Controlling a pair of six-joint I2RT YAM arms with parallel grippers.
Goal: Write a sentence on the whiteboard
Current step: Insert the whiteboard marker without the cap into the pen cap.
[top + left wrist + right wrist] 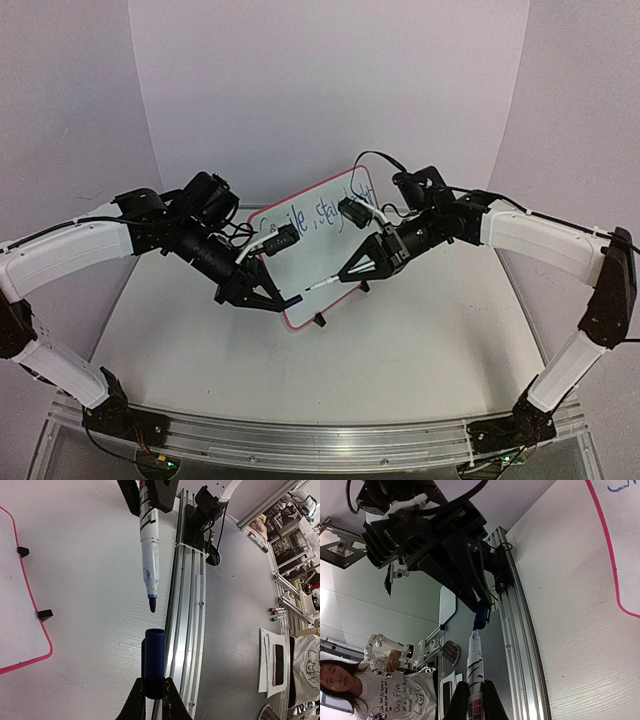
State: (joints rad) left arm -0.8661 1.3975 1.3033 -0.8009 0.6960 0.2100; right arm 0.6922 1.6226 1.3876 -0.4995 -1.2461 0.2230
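Sentence [312,216] in blue on whiteboard [312,262], board mid-tabletop, long side running toward 2 o'clock. At its 6 o'clock edge, right gripper [475,696] fingers pinch marker [474,662] and left gripper [154,689] fingers pinch blue cap [154,655]. Tip sits just apart from cap mouth, at cap's 12 in left wrist view. Risk: tip off-axis, hits cap rim, so cap twists out of pinch or ink smears. White woodgrain tabletop [400,350], aluminium rail [320,440] at 6, pale backdrop walls, person [350,685] beyond.
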